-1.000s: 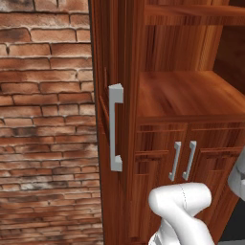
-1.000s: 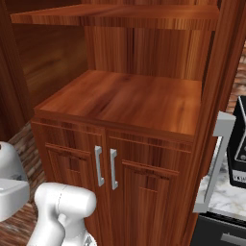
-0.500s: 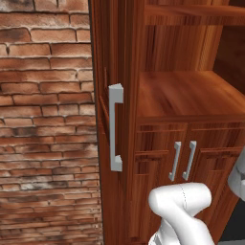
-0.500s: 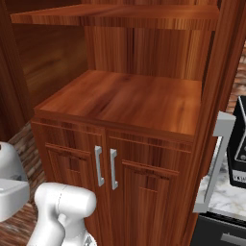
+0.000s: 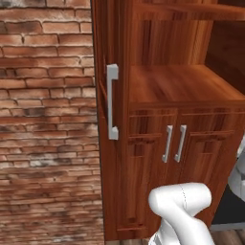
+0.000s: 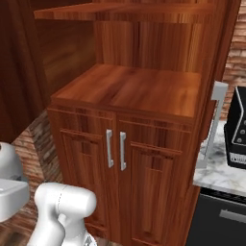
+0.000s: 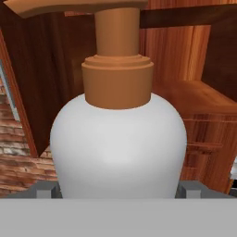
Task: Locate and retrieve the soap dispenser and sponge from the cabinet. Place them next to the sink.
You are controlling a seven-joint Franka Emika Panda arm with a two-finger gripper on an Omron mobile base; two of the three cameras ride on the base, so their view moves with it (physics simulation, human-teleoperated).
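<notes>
Pale grey-white rounded soap dispenser (image 7: 118, 143), tan-orange pump top: we judge it rigid, smooth, slippery; fingers (image 7: 45, 189) pinching its belly.

The soap dispenser (image 7: 118, 139) stands upright between the tool's fingertips (image 7: 45, 189), with the cabinet (image 7: 194, 111) behind it at 2 o'clock. A brick wall (image 5: 48, 119) lies at the cabinet's 9 o'clock.

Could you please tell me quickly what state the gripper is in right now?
Gripper: closed on the soap dispenser, its fingertips at either side of the bottle's belly.
</notes>
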